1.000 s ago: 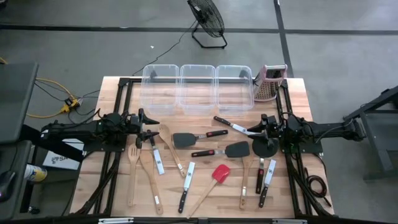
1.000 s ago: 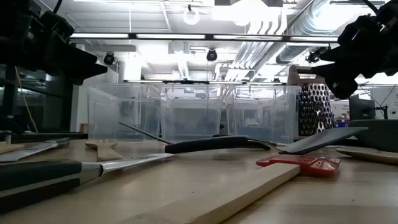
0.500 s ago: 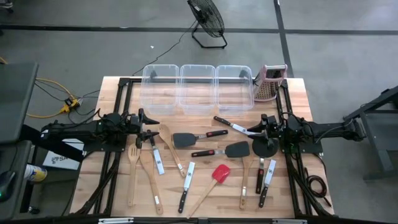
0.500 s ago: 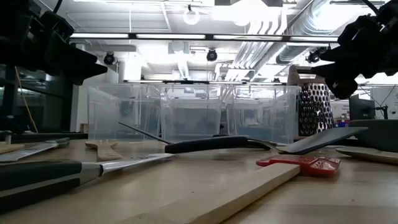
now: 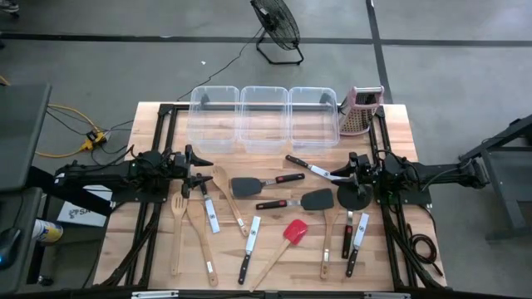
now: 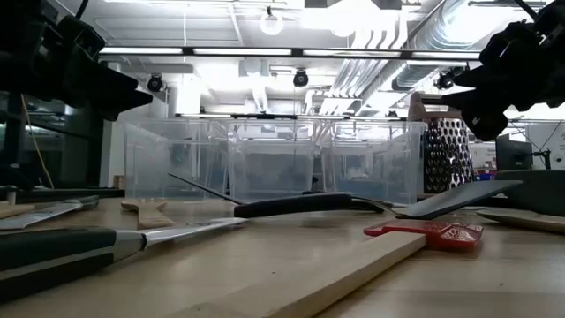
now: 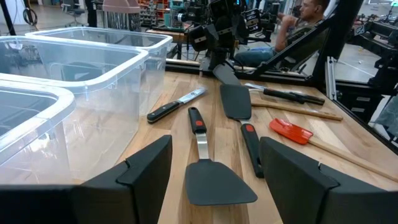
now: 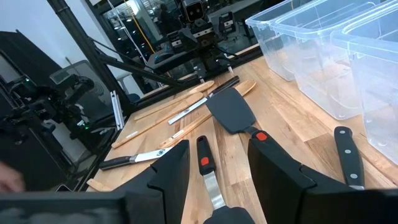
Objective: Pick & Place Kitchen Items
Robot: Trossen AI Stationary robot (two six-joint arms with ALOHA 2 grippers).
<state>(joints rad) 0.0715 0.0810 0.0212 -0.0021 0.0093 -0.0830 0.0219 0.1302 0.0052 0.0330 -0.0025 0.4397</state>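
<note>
While both tools gape empty — left tool (image 5: 199, 169), right tool (image 5: 349, 165) — three bins (image 5: 263, 116), one red spatula (image 5: 293, 232).

A pale, light-wood butcher-block table (image 5: 166, 249) with a visible plank grain carries everything. Along its far edge stand three clear, colourless plastic bins (image 5: 263, 116); just beside them sits a silvery metal box grater (image 5: 362, 110) dotted with a pattern of small holes. In front of the bins lie two black turners (image 5: 248, 187) whose black handles each bear a small red spot. Nearer the front edge is a spatula with a bright red head (image 5: 294, 232) on a pale wooden handle. Left of the turners lie pale wooden spoons (image 5: 178, 223), and knives with black handles and shiny silver blades (image 5: 248, 238). Both robot arms are dark, almost black.
</note>
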